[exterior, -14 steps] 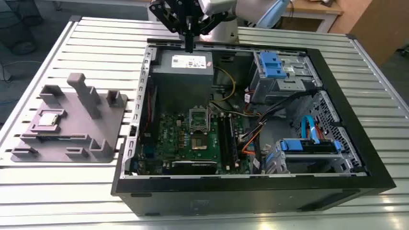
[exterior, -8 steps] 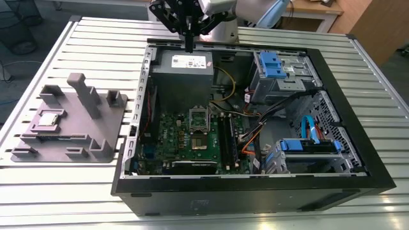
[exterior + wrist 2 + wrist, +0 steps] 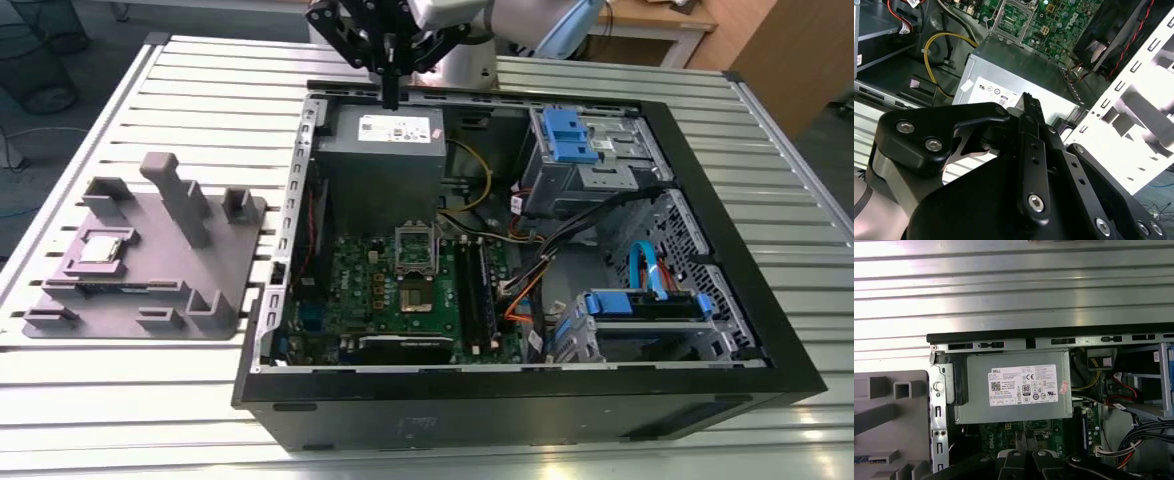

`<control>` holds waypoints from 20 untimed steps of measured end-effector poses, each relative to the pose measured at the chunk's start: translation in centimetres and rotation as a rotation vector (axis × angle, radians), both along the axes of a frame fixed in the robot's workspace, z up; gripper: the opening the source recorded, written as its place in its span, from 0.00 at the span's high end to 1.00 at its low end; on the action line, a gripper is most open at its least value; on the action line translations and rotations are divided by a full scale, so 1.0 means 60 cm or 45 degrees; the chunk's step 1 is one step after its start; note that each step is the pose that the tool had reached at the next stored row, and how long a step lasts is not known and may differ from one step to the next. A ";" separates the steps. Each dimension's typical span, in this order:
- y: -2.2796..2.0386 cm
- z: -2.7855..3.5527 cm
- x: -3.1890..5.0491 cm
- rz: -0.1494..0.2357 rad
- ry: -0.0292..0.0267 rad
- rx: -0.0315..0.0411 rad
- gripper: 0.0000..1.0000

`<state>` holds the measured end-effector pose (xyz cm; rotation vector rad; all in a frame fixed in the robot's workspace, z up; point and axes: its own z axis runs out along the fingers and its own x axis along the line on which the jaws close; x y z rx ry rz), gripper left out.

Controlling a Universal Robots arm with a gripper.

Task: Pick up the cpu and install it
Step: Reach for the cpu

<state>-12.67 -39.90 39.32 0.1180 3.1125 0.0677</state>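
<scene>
Hovering above the power supply point(image 3: 380, 135), the gripper point(image 3: 390, 98) has its fingers pressed together, empty. The cpu point(image 3: 104, 247) lies on the grey fixture point(image 3: 220, 280) outside the case point(image 3: 534, 400), well apart.

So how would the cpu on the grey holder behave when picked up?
Likely stiff and light: the cpu looks a small flat square. Its smooth metal lid may slip. Lying flat on the grey holder, it shouldn't roll or tip.

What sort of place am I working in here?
Probably a lab or workshop bench for PC assembly: an open case on a slotted metal table, a grey fixture holding the cpu, a wooden desk behind.
</scene>
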 end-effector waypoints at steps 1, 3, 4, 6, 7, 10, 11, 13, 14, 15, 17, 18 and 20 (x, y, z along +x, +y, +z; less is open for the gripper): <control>0.0000 0.000 -0.002 0.000 0.0001 -0.0002 0.89; 0.0000 0.000 -0.006 0.000 0.0000 0.0000 0.89; 0.0000 0.000 -0.009 0.000 0.0000 -0.0001 0.89; 0.0000 0.000 -0.014 0.000 0.0000 -0.0001 0.89; 0.0000 -0.001 -0.017 0.000 0.0000 0.0000 0.89; 0.0000 -0.001 -0.026 0.000 0.0001 -0.0001 0.89; 0.0000 -0.001 -0.029 0.000 0.0001 -0.0001 0.89; 0.0000 -0.001 -0.033 0.000 -0.0002 0.0001 0.89; 0.0001 -0.001 -0.033 0.000 -0.0001 0.0001 0.89; 0.0001 -0.001 -0.033 0.000 -0.0001 0.0000 0.89; 0.0000 -0.001 -0.034 0.000 0.0000 0.0000 0.89; 0.0000 -0.001 -0.035 0.000 0.0000 0.0000 0.89; 0.0000 -0.001 -0.035 0.000 0.0000 0.0000 0.89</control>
